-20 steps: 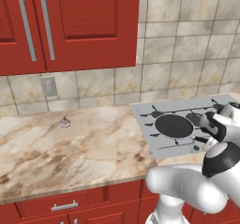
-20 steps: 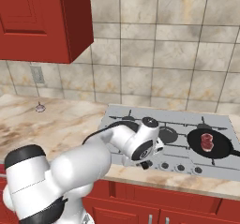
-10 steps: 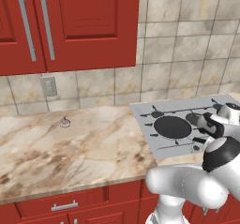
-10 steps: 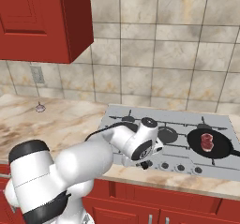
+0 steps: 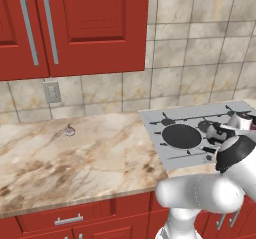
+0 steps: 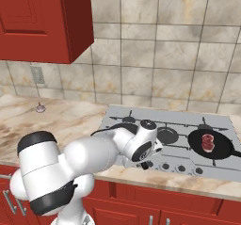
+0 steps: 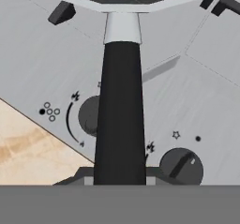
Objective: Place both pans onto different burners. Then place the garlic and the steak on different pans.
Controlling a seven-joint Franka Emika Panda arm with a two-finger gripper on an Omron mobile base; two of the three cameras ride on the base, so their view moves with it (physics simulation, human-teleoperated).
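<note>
Counter (image 5: 75, 158): marbled beige, running left of the cooktop; we log it as the garlic's present resting place. Cooktop (image 6: 141, 116): silver-grey, set into the counter at right, knobs (image 7: 180, 167) along its near edge. Pans, two: the first pan (image 6: 219, 148) sits on the far-right burner with the steak (image 6: 207, 141) lying in it, so we count that pairing done. The second pan (image 5: 181, 135) lies over the left part of the cooktop, seemingly on a burner, though we cannot tell whether it rests there or is carried; its straight black handle (image 7: 120, 115) runs toward the near edge, over the knobs. Tool (image 6: 145, 164): held low at the cooktop's near edge, jaws drawn together on that handle, as the hand view suggests. Garlic (image 5: 69, 130): tiny pale bulb, far left on the counter near the wall, well apart from both pans. Outstanding, by our judgement: release the second pan on its burner, then fetch the garlic and set it in that empty pan.
</note>
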